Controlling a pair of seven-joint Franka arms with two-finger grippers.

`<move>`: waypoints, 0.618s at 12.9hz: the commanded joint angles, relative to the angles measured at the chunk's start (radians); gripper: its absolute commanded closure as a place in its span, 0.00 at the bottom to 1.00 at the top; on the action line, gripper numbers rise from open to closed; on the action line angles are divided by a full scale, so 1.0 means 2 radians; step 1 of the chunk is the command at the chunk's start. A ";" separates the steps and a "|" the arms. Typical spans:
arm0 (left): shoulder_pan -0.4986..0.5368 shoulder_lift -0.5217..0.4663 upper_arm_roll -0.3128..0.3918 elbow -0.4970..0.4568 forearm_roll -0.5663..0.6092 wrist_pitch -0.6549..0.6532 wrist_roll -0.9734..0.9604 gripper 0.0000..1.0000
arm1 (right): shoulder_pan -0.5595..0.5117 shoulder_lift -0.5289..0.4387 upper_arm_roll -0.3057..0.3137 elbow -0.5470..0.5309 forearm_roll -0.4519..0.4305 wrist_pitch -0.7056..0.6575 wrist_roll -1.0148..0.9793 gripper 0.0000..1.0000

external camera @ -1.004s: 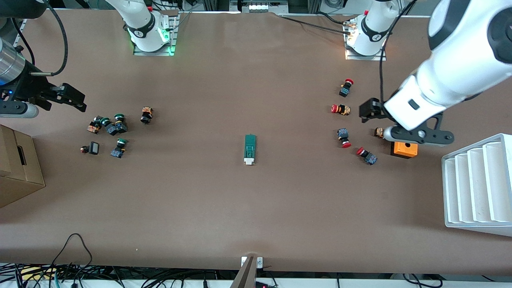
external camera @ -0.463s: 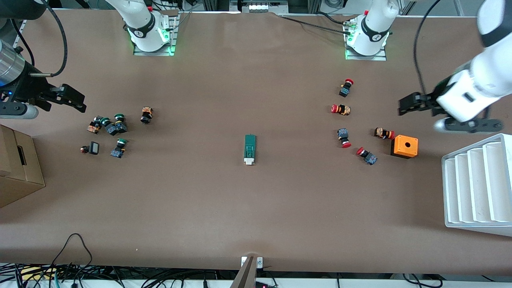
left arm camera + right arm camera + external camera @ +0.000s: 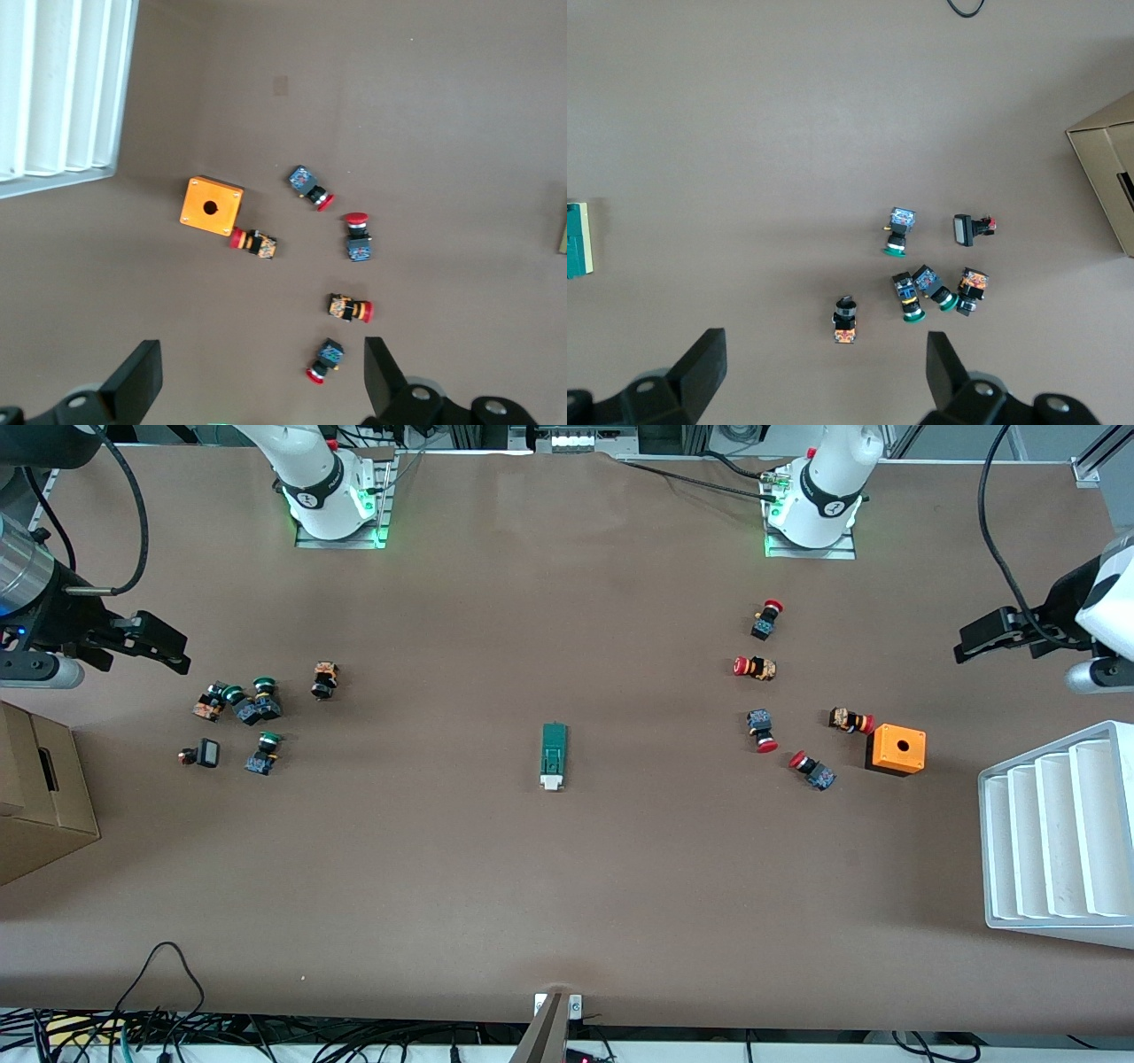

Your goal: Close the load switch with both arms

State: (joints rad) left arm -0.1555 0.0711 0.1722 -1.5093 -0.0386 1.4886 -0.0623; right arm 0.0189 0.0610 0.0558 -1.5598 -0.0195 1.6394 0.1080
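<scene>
No brand, label or writing can be read on anything here. The load switch (image 3: 554,755) — a small narrow dark-green rectangular block with a white sliding piece at one end — lies flat near the middle of the brown table (image 3: 549,903). Its long axis runs from the robots' bases toward the front camera, and the white end points toward that camera. Bare table surrounds it on every side, with wide open room toward both arms' ends and toward the camera-side edge.

The left gripper (image 3: 983,640) hangs in the air over the table's edge at the left arm's end, its black fingers (image 3: 142,381) spread wide with nothing between them. The left wrist view looks down on the orange square box with a round hole (image 3: 212,205), five red-capped push-buttons (image 3: 351,307) scattered near it, and the white ribbed plastic rack (image 3: 62,88). One red-capped button lies just beside the orange box.

The right gripper (image 3: 155,642) hangs over the table near the right arm's end, fingers likewise apart and empty. Its wrist view shows a cluster of green-capped push-buttons (image 3: 921,288) and a brown cardboard box (image 3: 1107,168) at the table's edge — the load switch shows only as a sliver at that picture's border.
</scene>
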 commanded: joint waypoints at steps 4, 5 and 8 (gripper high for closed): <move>-0.007 -0.019 0.040 -0.011 0.009 0.003 0.069 0.00 | -0.002 0.006 0.001 0.014 -0.002 -0.010 -0.001 0.00; -0.007 -0.019 0.043 -0.011 0.009 0.004 0.075 0.00 | -0.002 0.006 0.001 0.014 -0.002 -0.010 -0.001 0.00; -0.008 -0.019 0.044 -0.010 0.012 0.004 0.085 0.00 | -0.002 0.006 0.001 0.014 -0.001 -0.011 -0.001 0.00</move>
State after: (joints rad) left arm -0.1566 0.0550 0.2500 -1.5094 -0.0377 1.4894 0.0695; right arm 0.0185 0.0611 0.0554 -1.5596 -0.0195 1.6390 0.1080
